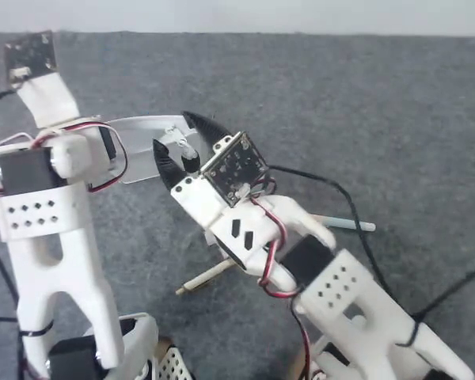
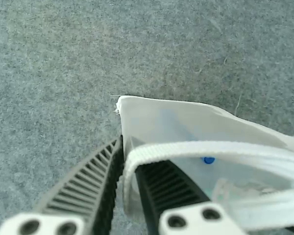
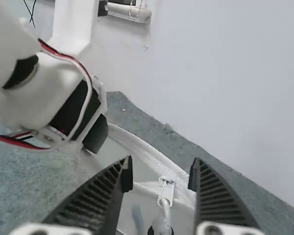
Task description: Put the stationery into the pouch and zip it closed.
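Note:
A white pouch (image 1: 142, 150) hangs above the grey carpet, its zipper partly undone. My left gripper (image 2: 121, 147) is shut on the pouch's (image 2: 176, 122) end edge, and a small blue item (image 2: 208, 160) shows through the pouch wall. Just above the pouch hangs my right gripper (image 1: 174, 136), open. In the right wrist view the gripper (image 3: 160, 166) has its fingers on either side of the metal zipper pull (image 3: 165, 192), not touching it. A wooden pencil (image 1: 208, 276) and a pale pen (image 1: 348, 224) lie on the carpet beside the right arm.
Grey carpet (image 1: 380, 103) stretches free to the right and back. The left arm's body (image 3: 44, 93) stands close beside the right gripper. Black cables (image 1: 344, 198) trail across the carpet near the pen. A white wall (image 3: 225, 73) rises behind.

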